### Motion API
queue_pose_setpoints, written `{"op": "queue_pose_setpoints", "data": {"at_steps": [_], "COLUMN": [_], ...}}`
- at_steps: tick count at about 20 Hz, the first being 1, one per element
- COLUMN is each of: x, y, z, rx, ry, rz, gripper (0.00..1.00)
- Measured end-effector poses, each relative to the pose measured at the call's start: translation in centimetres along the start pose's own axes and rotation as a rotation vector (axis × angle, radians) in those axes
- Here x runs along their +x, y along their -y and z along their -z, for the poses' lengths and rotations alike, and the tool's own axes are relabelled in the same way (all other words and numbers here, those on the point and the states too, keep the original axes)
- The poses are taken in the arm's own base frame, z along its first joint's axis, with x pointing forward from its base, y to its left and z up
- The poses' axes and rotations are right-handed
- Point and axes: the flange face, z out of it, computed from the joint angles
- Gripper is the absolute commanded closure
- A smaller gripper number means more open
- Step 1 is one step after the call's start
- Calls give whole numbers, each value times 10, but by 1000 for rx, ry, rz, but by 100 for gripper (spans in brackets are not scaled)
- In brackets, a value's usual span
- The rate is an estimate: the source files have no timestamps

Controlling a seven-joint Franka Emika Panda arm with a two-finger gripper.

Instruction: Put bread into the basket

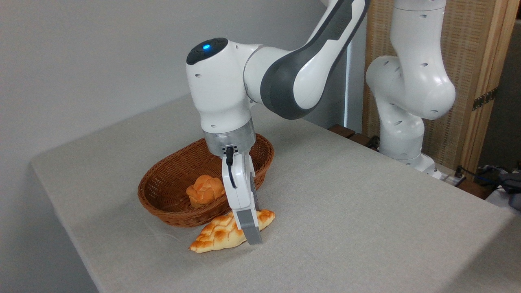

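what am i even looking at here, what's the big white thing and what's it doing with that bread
The big white thing is a robot arm, filmed by one fixed camera looking down across a grey table. At its end is a gripper with two grey fingers, a mechanical pinch. It is down at the braided loaf, which lies on the table right in front of the wicker basket. The near finger stands in front of the loaf; the far one's tip is hidden, so I cannot tell whether the loaf is pinched yet. A small round bun already sits inside the basket. Likely the loaf goes in next.
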Motion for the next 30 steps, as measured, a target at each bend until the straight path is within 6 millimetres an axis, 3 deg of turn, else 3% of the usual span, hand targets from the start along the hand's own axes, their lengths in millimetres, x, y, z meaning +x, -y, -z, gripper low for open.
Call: {"op": "queue_pose_setpoints", "data": {"at_steps": [3, 9, 12, 30], "x": [0, 2, 2, 1], "y": [0, -1, -1, -1], "z": [0, -1, -1, 1], "rx": [-2, -5, -5, -2], "ry": [-3, -9, -9, -12], "rz": [2, 4, 4, 7], "gripper": [83, 88, 97, 92]}}
